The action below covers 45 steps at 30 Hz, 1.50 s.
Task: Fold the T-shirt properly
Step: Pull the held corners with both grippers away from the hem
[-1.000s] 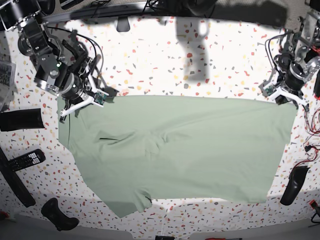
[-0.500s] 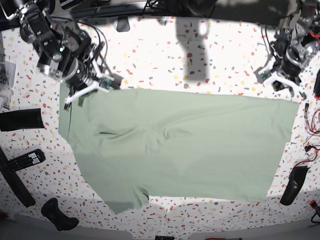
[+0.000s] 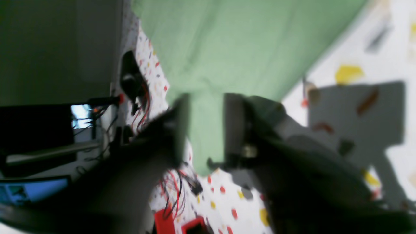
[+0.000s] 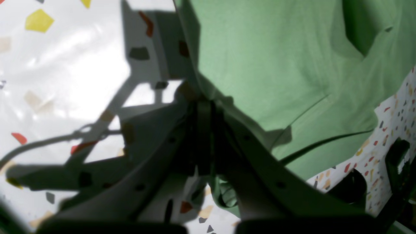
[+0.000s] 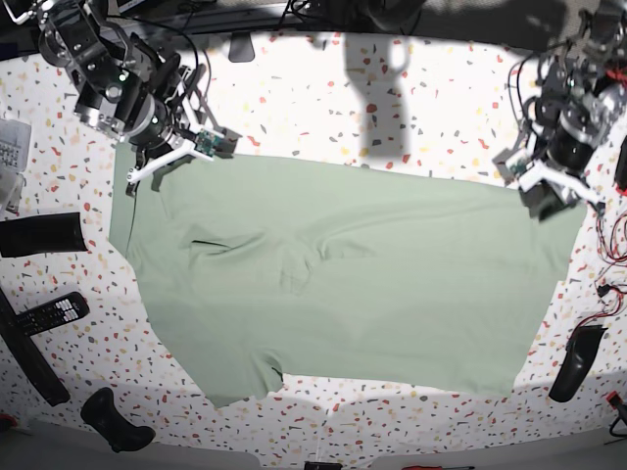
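Note:
The pale green T-shirt (image 5: pixel 362 284) lies spread wide across the speckled table (image 5: pixel 323 98). At its far left corner, my right gripper (image 5: pixel 157 168) is shut on the cloth's edge. In the right wrist view the jaws (image 4: pixel 204 113) pinch a fold of the T-shirt (image 4: pixel 276 65). At the shirt's far right corner, my left gripper (image 5: pixel 545 196) hovers with its jaws apart. The blurred left wrist view shows that gripper (image 3: pixel 204 126) open, with the T-shirt (image 3: pixel 227 42) lying flat below and nothing between the fingers.
A black roll (image 5: pixel 39 235), a remote (image 5: pixel 54 313) and a black handle (image 5: pixel 113 421) lie along the left edge. A black object (image 5: pixel 573 362) and red wires (image 5: pixel 609 292) sit at the right edge. Bare table runs behind the shirt.
My left gripper has opened and let go of the right corner. My right gripper has drawn the left corner toward the back of the table, so the shirt's far edge now slants.

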{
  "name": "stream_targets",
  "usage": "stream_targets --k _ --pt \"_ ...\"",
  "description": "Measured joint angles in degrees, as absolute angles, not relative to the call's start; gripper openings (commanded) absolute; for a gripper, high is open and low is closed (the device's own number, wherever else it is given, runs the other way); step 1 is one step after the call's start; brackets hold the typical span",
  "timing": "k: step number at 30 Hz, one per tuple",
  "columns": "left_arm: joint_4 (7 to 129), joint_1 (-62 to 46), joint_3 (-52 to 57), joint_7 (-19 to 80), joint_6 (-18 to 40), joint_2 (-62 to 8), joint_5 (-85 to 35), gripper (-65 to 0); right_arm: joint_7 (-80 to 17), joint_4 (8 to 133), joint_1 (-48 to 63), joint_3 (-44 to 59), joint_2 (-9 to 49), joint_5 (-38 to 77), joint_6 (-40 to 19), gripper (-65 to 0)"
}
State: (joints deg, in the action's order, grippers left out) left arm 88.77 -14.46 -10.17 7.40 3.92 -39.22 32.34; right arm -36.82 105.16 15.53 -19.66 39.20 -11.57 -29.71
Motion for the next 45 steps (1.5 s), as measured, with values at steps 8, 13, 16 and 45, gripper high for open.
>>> stream_targets --k 8,13,16,45 --pt "86.0 -14.4 -10.1 6.8 11.0 -47.5 34.7 -38.8 -36.9 105.2 15.6 -19.7 39.2 -11.7 -29.7 -65.0" --pt "85.5 -14.8 -10.1 0.4 10.9 -49.6 36.0 -38.8 -36.9 105.2 15.6 -19.7 39.2 -11.7 -29.3 -65.0" --pt "83.6 -13.7 -10.2 -4.5 11.0 -47.9 38.4 -38.8 -37.0 105.2 15.5 -19.7 39.2 -11.7 -28.6 -65.0" --pt "67.3 -5.0 -10.1 -13.9 9.2 -42.1 46.0 -43.5 -37.1 105.2 15.4 -19.7 39.2 -11.7 -28.6 -65.0"
